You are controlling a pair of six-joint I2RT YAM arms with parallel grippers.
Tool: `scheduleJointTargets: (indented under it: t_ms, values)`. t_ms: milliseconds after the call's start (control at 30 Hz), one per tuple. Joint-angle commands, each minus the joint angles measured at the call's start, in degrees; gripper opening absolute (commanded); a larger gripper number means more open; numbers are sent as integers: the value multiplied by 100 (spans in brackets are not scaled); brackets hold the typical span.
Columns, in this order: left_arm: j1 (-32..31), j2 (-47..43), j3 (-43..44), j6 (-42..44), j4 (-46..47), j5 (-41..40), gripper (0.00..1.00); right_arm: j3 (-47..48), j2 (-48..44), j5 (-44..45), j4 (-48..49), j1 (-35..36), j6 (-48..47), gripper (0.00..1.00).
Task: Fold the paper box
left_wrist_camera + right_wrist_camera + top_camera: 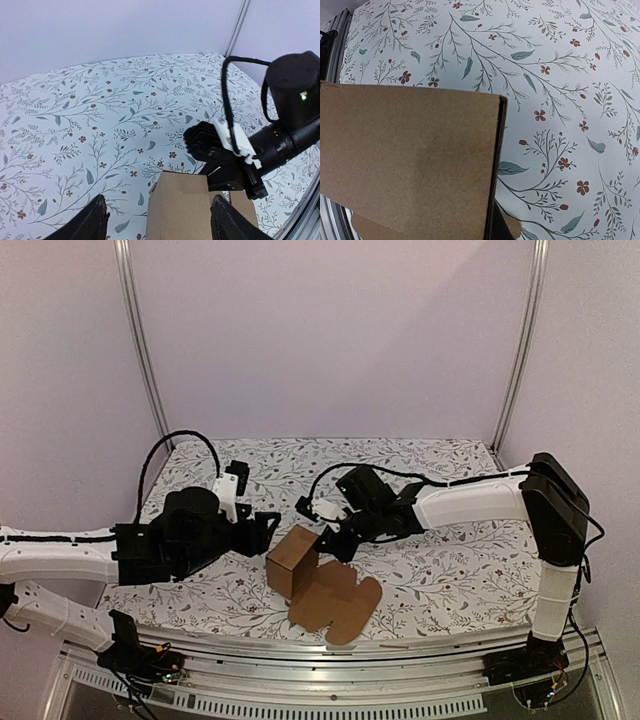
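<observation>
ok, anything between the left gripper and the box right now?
Nothing visible. The left gripper is open and aimed at the paper box, whose upright panel shows between its fingers in the left wrist view. The patterned table, a cardboard flap and the right gripper are around it. The right gripper seems to pinch the box's far side, outside that path.

Right wrist: box (410,165) cut by left and bottom edges; dark strip (496,165) behind it, possibly a finger. Left wrist: box base, left fingers (92,222) cropped below.
</observation>
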Motion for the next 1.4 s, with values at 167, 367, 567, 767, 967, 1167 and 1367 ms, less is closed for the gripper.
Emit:
scheduleJointTargets:
  t_ms: [167, 367, 567, 767, 967, 1167, 1367]
  values:
    - [2004, 478, -122, -1350, -285, 3963, 73, -51, 41, -275, 90, -29, -273, 6]
    - [2122, 1071, -310, -1640, 238, 4507, 70, -7, 158, -242, 68, -31, -337, 7]
    - [2177, 1329, -735, -1822, 999, 4705, 65, 48, 280, -300, 67, -34, -424, 9]
    - [2307, 1574, -986, -1961, 1621, 5048, 60, 260, 539, -606, 73, -47, -525, 13]
    - [2637, 1740, -1181, -2060, 2060, 5422, 59, 621, 868, -818, 67, -71, -530, 18]
    - [3114, 2073, -1479, -2592, 3092, 6050, 57, 1073, 1262, -970, 68, -85, -239, 13]
    - [3354, 2307, -1599, -3146, 3992, 6277, 56, 1307, 1387, -537, 12, -132, 611, 6]
